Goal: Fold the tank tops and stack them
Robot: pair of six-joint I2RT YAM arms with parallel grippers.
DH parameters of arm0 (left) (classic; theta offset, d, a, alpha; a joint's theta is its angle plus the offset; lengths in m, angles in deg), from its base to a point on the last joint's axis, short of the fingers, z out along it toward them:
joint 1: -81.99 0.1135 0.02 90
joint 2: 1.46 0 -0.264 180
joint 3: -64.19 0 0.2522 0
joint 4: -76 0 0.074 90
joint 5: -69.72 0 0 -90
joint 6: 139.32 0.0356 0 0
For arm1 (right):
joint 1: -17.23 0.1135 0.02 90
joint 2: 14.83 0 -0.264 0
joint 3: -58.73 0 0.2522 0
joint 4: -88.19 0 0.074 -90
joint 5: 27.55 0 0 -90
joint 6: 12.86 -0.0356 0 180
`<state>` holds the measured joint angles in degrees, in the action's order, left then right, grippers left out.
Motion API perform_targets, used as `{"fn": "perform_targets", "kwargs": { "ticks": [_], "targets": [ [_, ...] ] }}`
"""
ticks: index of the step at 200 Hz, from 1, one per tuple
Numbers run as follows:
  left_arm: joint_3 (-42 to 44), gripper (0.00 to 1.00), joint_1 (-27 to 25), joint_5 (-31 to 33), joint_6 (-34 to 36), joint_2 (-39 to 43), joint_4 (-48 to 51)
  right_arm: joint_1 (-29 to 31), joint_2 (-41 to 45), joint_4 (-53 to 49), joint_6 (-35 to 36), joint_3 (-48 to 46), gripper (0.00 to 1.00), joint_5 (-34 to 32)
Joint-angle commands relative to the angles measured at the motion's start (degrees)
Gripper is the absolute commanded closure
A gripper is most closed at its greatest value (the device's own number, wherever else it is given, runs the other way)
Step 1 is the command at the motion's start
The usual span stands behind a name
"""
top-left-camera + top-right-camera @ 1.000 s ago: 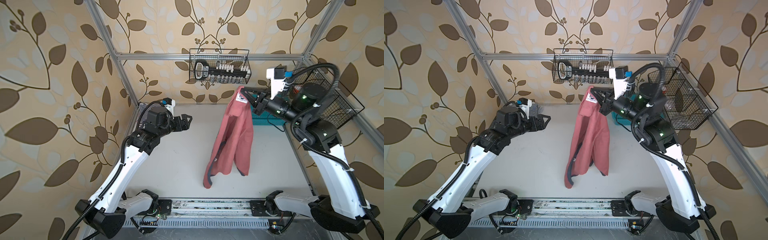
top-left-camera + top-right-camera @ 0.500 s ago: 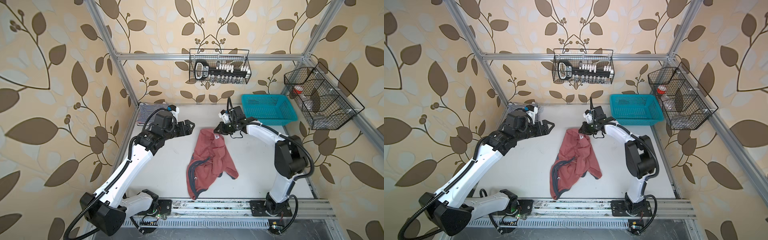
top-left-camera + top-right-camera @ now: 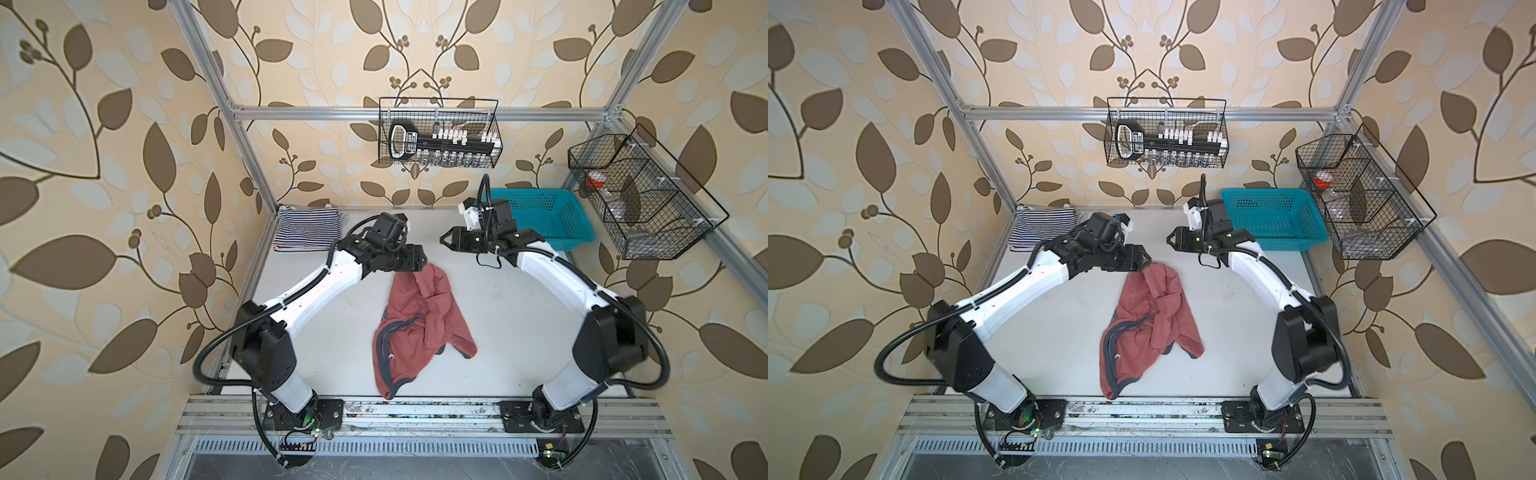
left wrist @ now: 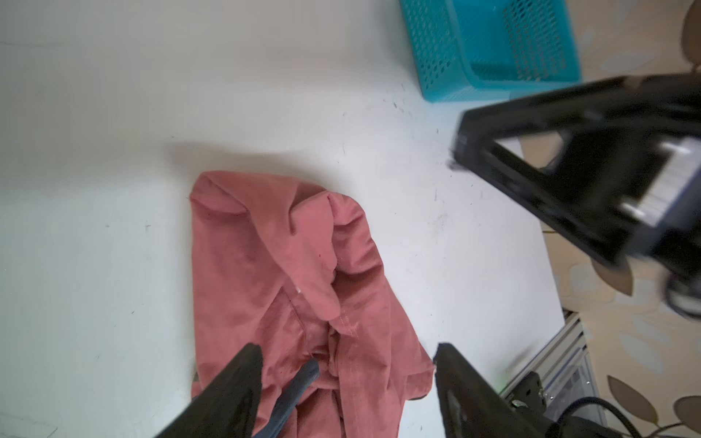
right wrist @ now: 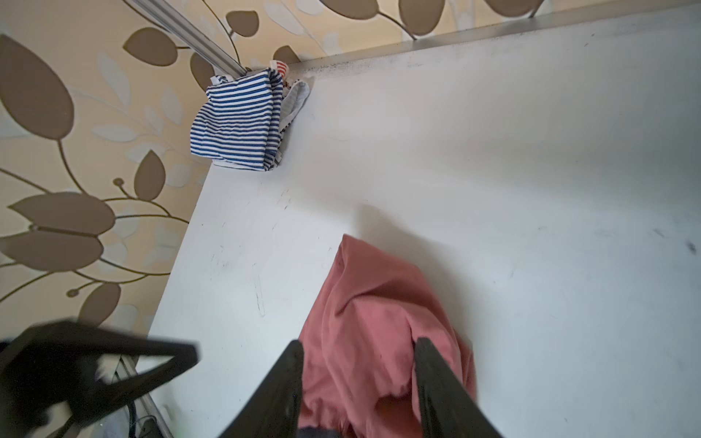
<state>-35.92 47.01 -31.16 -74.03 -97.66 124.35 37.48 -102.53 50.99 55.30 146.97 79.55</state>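
While red tank top lies crumpled, print hidden, left pincer and right pincer gape empty.

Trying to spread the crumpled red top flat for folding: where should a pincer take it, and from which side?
Probably the bunched far end of the red top, from straight above: its folds stand up in a ridge there, and the left pincer hangs open near that end.

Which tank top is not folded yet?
The dusty red tank top, crumpled at the centre of the table. The navy-and-white striped top lies folded in the far left corner, a red-striped one peeking out beside it.
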Motion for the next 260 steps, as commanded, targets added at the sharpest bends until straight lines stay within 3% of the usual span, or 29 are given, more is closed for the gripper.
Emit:
{"fn": "perform_targets", "kwargs": {
  "ticks": [1,18,44,63,87,143,158,183,220,260],
  "targets": [
    [-6.8,0.36,-0.4,2.9,3.7,-5.6,9.7,4.0,5.8,-5.1,1.4,-11.6,0.52,-4.1],
    [-9.9,0.44,-0.7,2.3,4.8,-9.2,14.4,7.6,10.7,-3.4,-1.5,-19.7,0.53,-2.8],
    [-7.8,0.5,-2.1,2.5,5.2,-10.5,15.8,14.0,13.3,-2.8,-5.4,-25.7,0.52,-3.0],
    [-5.0,0.49,-2.5,2.9,4.4,-10.6,14.9,17.4,12.6,-2.3,-7.1,-27.0,0.51,-4.0],
    [-2.2,0.38,-2.8,0.4,3.0,-11.1,11.7,18.5,10.1,0.1,-8.2,-27.8,0.49,-4.2],
    [-3.0,0.39,-3.4,1.1,2.1,-18.5,9.5,21.2,0.8,-0.3,-6.9,-24.4,0.47,-5.5],
    [-4.4,0.45,-3.4,2.0,1.8,-20.7,9.6,21.7,-0.8,-0.2,-6.9,-23.8,0.53,-5.6],
    [-6.4,0.69,-3.4,3.5,1.0,-22.2,9.0,21.9,-0.5,-1.9,-6.9,-22.8,0.78,-6.8],
    [-9.8,0.94,-3.3,6.6,1.6,-21.4,10.7,20.6,4.8,-6.3,-5.8,-22.1,0.83,-9.7],
    [-11.0,1.0,-2.9,9.3,2.4,-18.2,13.1,14.8,12.5,-11.4,-3.8,-24.0,0.8,-9.0]
  ]
}}
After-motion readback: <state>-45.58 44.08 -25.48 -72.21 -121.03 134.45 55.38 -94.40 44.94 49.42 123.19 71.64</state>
